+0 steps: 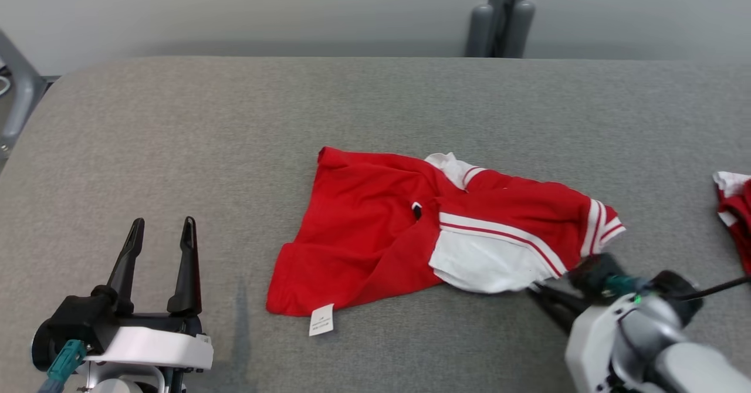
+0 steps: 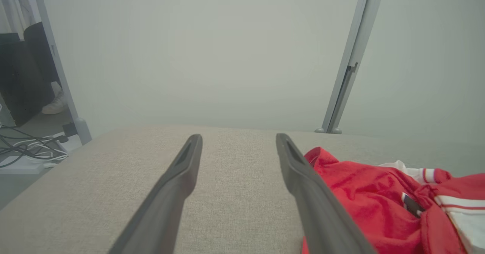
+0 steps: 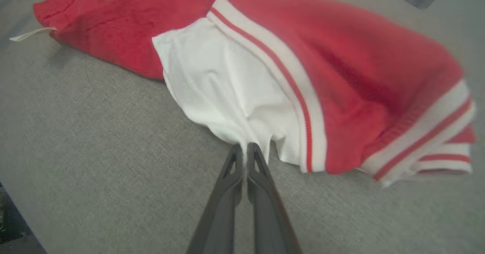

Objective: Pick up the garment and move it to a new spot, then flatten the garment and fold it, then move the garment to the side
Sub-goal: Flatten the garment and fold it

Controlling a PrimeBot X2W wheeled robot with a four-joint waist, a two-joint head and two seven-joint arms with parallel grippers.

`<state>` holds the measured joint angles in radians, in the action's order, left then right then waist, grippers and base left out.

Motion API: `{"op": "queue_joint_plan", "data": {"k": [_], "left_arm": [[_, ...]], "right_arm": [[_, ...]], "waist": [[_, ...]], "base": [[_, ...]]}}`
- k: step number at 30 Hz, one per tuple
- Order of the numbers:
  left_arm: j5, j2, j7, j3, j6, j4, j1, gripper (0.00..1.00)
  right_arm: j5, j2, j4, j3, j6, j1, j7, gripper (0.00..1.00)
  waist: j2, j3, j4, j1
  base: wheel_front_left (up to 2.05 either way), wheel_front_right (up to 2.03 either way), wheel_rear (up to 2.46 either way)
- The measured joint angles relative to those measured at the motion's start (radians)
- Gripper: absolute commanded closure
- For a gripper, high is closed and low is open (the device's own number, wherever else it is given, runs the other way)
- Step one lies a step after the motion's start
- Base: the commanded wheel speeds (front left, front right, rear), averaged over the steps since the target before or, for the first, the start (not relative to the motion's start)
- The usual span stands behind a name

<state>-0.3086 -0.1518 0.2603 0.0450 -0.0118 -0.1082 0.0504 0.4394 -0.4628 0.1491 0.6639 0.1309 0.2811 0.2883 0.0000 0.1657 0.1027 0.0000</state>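
A red garment [image 1: 375, 223] with white panels and red-striped trim lies crumpled in the middle of the grey padded table [image 1: 234, 123]. A white label hangs off its near hem. My right gripper [image 1: 531, 288] comes in low from the lower right and is shut on the near edge of the garment's white panel [image 3: 227, 98]; in the right wrist view the two fingers meet on the pinched white cloth at the gripper [image 3: 244, 146]. Well left of the garment, my left gripper [image 1: 162, 227] stands open over bare table, and in its own view the left gripper [image 2: 237, 138] has the garment [image 2: 363, 193] just beyond its right finger.
Another red and white cloth [image 1: 734, 205] lies at the table's right edge. Grey frame posts [image 1: 499, 23] stand behind the far edge, another post [image 1: 17, 97] at the far left. Cables lie on the floor [image 2: 26, 149] off the table's left side.
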Motion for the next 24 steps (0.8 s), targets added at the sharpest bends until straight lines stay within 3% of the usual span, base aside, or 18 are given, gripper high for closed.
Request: {"op": "queue_joint_plan", "data": {"k": [6, 11, 16, 17, 18, 19, 24], "left_arm": [[0.014, 0.002, 0.0, -0.018, -0.009, 0.006, -0.001, 0.0], [0.024, 0.003, 0.0, -0.03, -0.017, 0.008, 0.0, 0.0], [0.031, 0.006, 0.0, -0.035, -0.024, 0.002, 0.008, 0.0], [0.033, 0.006, 0.0, -0.037, -0.024, 0.0, 0.011, 0.0], [0.035, 0.007, 0.0, -0.039, -0.027, -0.003, 0.014, 0.0], [0.035, 0.007, 0.0, -0.039, -0.03, -0.005, 0.014, 0.0], [0.036, 0.005, 0.0, -0.045, -0.03, -0.013, 0.009, 0.0]], "right_arm": [[0.013, -0.075, -0.143, -0.169, 0.0, -0.08, 0.093, 1.0], [0.034, -0.062, -0.172, -0.26, 0.0, -0.164, 0.119, 1.0], [0.057, -0.02, -0.13, -0.27, 0.0, -0.21, 0.098, 1.0], [0.061, -0.012, -0.115, -0.271, 0.0, -0.21, 0.087, 0.88], [0.064, 0.003, -0.09, -0.281, 0.0, -0.211, 0.051, 0.53], [0.065, 0.012, -0.076, -0.288, 0.0, -0.213, 0.038, 0.0], [0.05, 0.046, -0.037, -0.364, 0.0, -0.253, -0.014, 0.0]], "waist": [[0.0, -0.001, -0.058, 0.0], [0.0, 0.009, -0.091, -0.0001], [0.0, 0.02, -0.115, -0.0001], [0.0, 0.02, -0.119, 0.0], [0.0, 0.019, -0.125, 0.0], [0.0, 0.018, -0.128, -0.0001], [0.0, 0.003, -0.144, 0.0]], "base": [[0.0, 0.0, 0.0], [0.0, 0.0, 0.0], [0.0, 0.0, 0.0], [0.0, 0.0, 0.0], [0.0, 0.0, 0.0], [0.0, 0.0, 0.0], [0.0, 0.0, 0.0]]}}
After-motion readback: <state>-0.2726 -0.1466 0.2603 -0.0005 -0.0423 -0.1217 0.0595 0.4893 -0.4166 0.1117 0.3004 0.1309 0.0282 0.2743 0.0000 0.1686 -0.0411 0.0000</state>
